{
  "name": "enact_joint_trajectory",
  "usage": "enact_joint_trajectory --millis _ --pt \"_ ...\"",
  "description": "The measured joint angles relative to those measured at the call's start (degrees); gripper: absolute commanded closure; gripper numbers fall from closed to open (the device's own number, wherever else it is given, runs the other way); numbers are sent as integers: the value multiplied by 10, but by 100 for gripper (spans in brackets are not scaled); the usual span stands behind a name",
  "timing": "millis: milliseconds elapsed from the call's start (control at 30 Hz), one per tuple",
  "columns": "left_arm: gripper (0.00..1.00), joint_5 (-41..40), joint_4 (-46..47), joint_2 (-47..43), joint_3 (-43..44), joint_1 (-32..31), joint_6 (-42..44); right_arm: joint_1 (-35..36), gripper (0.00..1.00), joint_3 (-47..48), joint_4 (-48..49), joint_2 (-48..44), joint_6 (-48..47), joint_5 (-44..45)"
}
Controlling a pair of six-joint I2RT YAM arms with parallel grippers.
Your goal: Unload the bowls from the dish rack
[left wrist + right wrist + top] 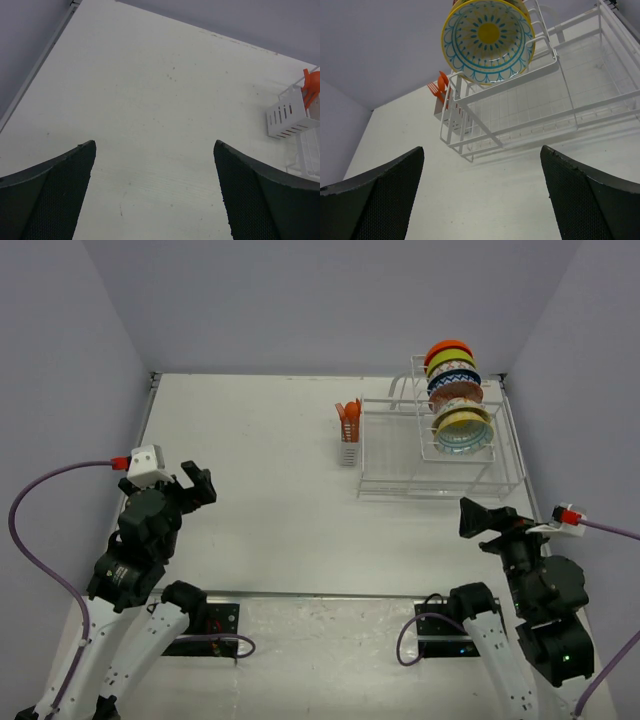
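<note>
- The bowls (455, 390) are seen stood on edge in a row in the taller slotted section of the dish rack (430, 490), at the upper right of the overhead view. The row runs from the near rack edge up toward the back wall.
- The yellow-rimmed bowl (488, 41) is placed foremost. Its patterned face is turned toward the right wrist camera, at the upper centre of that view, above the gap between the fingers.
- The right gripper (472, 515) is found just below the rack in the overhead frame, with its fingers (385, 195) spread wide and nothing held.
- The left gripper (195, 483) is set well apart at the left of the frame, likewise spread and empty. Only the orange utensil holder (287, 117) at the rack's corner is caught at the right edge of its wrist view.
- The right arm is judged the nearer. A reach up-frame and forward to the foremost bowl's rim would be called for.
</note>
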Motion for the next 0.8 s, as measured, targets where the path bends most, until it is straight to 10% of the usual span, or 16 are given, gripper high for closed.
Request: enact_joint_trajectory --millis 433,800 --pt "0 6 3 0 0 0 0 0 1 -1 9 24 49 -40" --pt "0 24 9 0 -9 0 0 0 4 4 121 115 277 -39"
